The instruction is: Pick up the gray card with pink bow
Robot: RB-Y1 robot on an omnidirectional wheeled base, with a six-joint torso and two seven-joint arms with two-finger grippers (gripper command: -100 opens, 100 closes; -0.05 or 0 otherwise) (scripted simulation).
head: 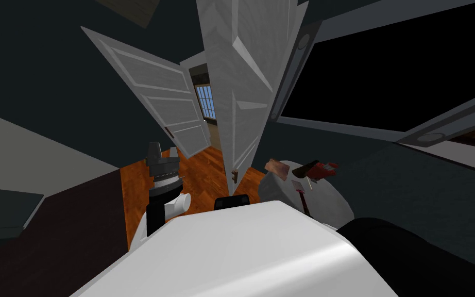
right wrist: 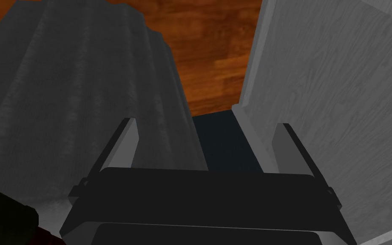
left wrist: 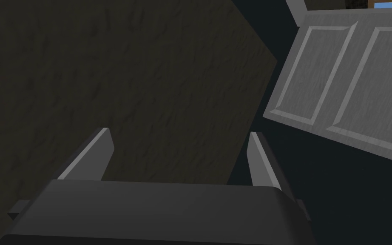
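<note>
Spotting grey card with pink bow (head: 297, 185) on round table (head: 334, 206), front-right, near red item (head: 324, 169). Holding left gripper (left wrist: 179, 132) wide, empty, raised beside panelled door (left wrist: 352, 85). Holding right gripper (right wrist: 205, 123) wide, empty, between table's draped side and second door (right wrist: 339, 106).

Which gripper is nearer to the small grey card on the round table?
Right. The right gripper hangs open by the edge of the table beside the door, short of the card. The left gripper is raised, open, on the door's other side, away from the table.

Dark walls (head: 35, 67), white panelled doors (head: 154, 98), wood floor (head: 200, 175), window (head: 205, 101)
</note>
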